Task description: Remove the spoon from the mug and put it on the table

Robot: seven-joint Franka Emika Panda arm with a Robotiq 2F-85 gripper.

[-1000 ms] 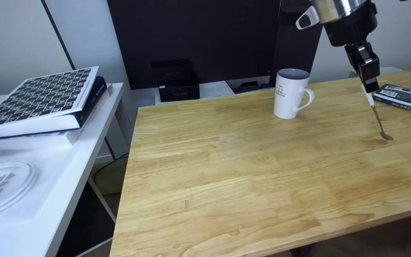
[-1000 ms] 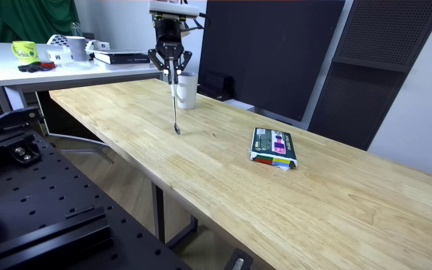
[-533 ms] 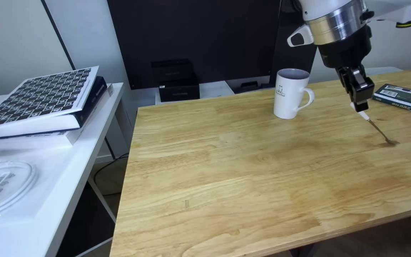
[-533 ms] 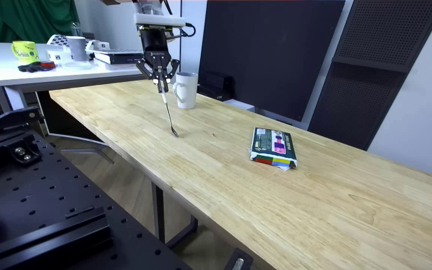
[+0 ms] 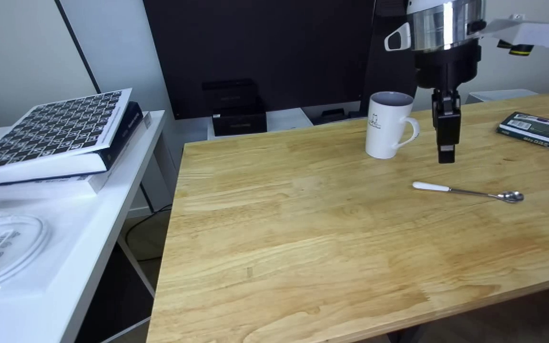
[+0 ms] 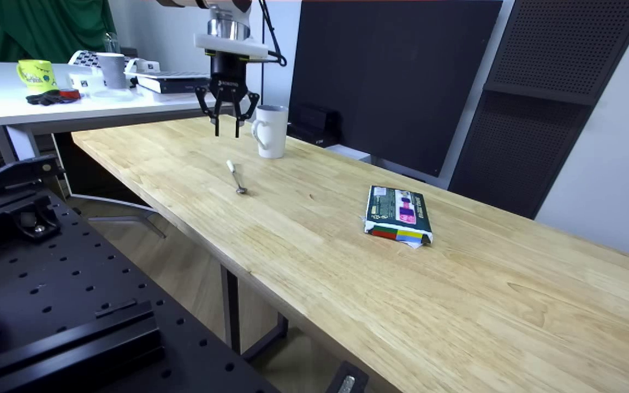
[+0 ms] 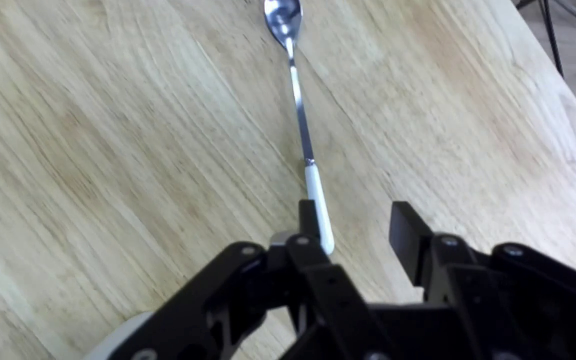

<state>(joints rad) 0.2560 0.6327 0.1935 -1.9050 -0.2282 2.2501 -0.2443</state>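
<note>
The spoon (image 5: 439, 187) lies flat on the wooden table (image 5: 303, 238), its white handle end nearer the mug in both exterior views (image 6: 231, 167). My gripper (image 5: 446, 159) hangs upright above the handle, apart from it. Its fingers are open with a gap between them in an exterior view (image 6: 227, 135). In the wrist view the fingers (image 7: 353, 210) are open and empty; the left finger overlaps the white handle end of the spoon (image 7: 300, 110). The white mug (image 5: 385, 131) stands upright behind, beside the gripper; it also shows in an exterior view (image 6: 273, 134). The spoon is outside it.
A dark green package (image 5: 541, 133) lies on the table beyond the spoon's bowl; it also shows in an exterior view (image 6: 399, 210). A white side desk (image 5: 65, 238) bears stacked books (image 5: 55, 128). A white rounded edge (image 7: 122, 335) shows at the wrist view's lower left.
Earlier my gripper held the spoon by its white handle, tilted, bowl down at the table. It came down and tilted the spoon further. Now it has let go, opened and straightened upright.
</note>
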